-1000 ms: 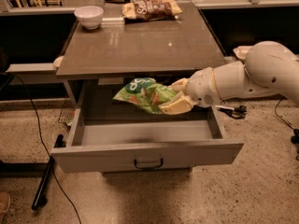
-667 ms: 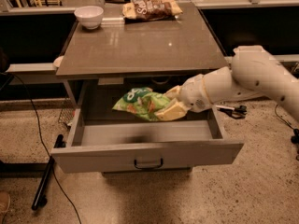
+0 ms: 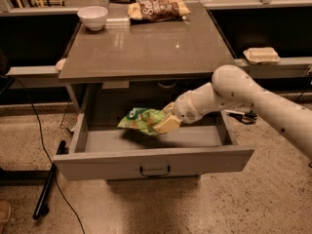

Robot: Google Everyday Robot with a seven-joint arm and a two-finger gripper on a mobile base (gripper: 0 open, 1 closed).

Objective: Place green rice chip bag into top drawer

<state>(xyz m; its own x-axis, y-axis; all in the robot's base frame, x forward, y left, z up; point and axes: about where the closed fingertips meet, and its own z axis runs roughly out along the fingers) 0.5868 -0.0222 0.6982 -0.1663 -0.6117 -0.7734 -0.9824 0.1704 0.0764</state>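
The green rice chip bag [image 3: 140, 120] is crinkled and bright green. It hangs just above the floor of the open top drawer [image 3: 155, 161], left of centre. My gripper [image 3: 162, 123] is shut on the bag's right end, reaching into the drawer from the right under the tabletop. The drawer is pulled out wide, with its grey front panel and small dark handle [image 3: 155, 171] facing the camera. The white arm [image 3: 243, 94] comes in from the right.
The grey cabinet top [image 3: 146, 45] carries a white bowl [image 3: 92, 17] at the back left and a brown and tan snack bag [image 3: 158, 9] at the back. A black cable [image 3: 34, 126] and a black stand leg [image 3: 48, 189] lie on the floor to the left.
My gripper has carried the green bag down and to the left, deeper into the open drawer. The arm has lowered with it.
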